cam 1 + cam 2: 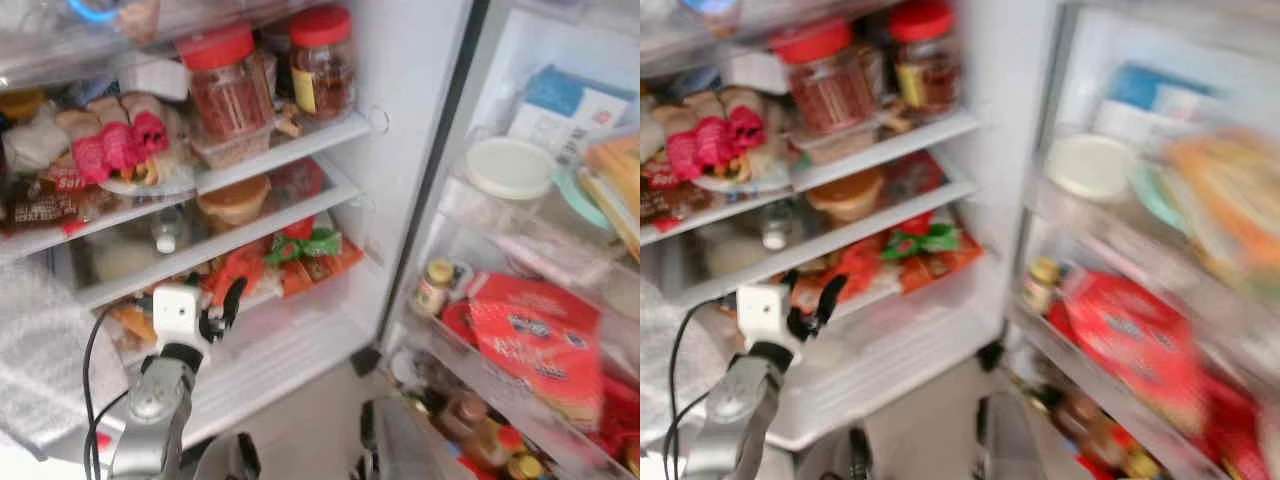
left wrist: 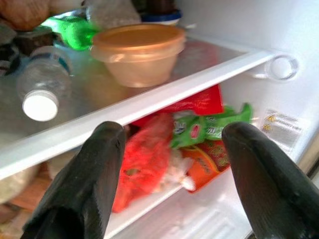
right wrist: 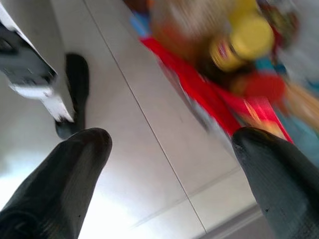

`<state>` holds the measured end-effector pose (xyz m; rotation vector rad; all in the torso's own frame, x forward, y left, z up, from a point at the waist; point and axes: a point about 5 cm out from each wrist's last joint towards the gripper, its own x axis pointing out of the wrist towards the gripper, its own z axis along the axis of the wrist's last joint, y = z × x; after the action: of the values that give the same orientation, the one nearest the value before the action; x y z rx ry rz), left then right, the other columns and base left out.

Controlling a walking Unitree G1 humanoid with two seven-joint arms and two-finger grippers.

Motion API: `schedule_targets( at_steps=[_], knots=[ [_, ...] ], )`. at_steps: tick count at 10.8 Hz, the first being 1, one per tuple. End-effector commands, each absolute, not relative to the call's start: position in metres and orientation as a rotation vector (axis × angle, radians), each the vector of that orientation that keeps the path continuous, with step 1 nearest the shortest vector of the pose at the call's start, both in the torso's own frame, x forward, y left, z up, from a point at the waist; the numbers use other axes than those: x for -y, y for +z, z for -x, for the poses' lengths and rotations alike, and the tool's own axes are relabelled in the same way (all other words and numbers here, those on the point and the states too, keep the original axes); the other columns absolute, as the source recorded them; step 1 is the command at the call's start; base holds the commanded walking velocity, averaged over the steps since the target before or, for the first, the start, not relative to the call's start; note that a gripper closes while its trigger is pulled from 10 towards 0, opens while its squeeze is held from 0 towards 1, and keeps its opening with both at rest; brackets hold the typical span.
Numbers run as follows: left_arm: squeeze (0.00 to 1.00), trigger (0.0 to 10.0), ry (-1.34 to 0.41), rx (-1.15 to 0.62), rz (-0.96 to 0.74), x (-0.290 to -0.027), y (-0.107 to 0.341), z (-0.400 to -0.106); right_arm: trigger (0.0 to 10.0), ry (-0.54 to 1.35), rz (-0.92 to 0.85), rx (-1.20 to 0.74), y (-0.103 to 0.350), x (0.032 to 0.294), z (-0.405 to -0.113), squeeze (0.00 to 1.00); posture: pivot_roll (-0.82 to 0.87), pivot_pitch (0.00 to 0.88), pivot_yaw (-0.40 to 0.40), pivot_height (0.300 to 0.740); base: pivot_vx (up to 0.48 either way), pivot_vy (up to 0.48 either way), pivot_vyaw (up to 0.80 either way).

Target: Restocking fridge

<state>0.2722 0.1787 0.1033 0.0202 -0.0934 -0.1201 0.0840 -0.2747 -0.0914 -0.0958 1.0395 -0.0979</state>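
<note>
Black and rubbery, the two fingers of my left gripper (image 2: 169, 174) stand wide apart with nothing between them, raised in front of the fridge's (image 1: 400, 150) lower shelf. Just past them a white-edged glass shelf (image 2: 164, 94) runs crosswise. On it sits a round, squat tub (image 2: 137, 55) of cloudy plastic under a tan lid, and beside it a clear water bottle (image 2: 42, 84) lies on its side, long axis running front to back, white cap facing me. Below that shelf crinkled packets are heaped: a red one (image 2: 147, 164), a green one (image 2: 209, 127) stretched sideways toward the white side wall, and an orange one (image 2: 209, 159) tilted under it. On the shelf above, two upright jars with red lids (image 1: 225, 85) stand side by side.

My right gripper (image 3: 169, 184) hangs low over the pale tiled floor (image 3: 149, 149), its fingers likewise spread and empty. On the open door (image 1: 540, 300), a glossy red bag (image 1: 535, 340) leans in a rack.
</note>
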Motion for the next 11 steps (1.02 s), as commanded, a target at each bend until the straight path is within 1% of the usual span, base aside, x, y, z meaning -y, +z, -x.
schedule_targets(
  at_steps=[1,4,7,11],
  knots=[
    [0.00,10.0,-0.116,0.060,-0.039,-0.183,0.096,-0.269,10.0,-0.100,0.081,-1.092,-0.096,0.272,-0.067,0.00,-0.25,0.098,0.020,0.616,-0.307,0.000,0.00],
    [0.00,10.0,-0.125,0.057,-0.037,-0.179,0.096,-0.270,10.0,-0.108,0.073,-1.093,-0.096,0.272,-0.066,0.00,-0.25,0.105,0.018,0.616,-0.310,0.000,0.00],
    [0.00,10.0,-0.074,0.025,-0.005,-0.188,0.089,-0.268,10.0,-0.107,0.075,-1.091,-0.096,0.273,-0.067,0.00,-0.24,0.123,0.011,0.616,-0.310,0.000,0.00],
    [0.00,10.0,0.025,-0.094,0.006,-0.203,0.063,-0.262,10.0,-0.108,0.077,-1.089,-0.095,0.275,-0.068,0.00,-0.24,0.141,0.003,0.616,-0.301,0.000,0.00]
  ],
)
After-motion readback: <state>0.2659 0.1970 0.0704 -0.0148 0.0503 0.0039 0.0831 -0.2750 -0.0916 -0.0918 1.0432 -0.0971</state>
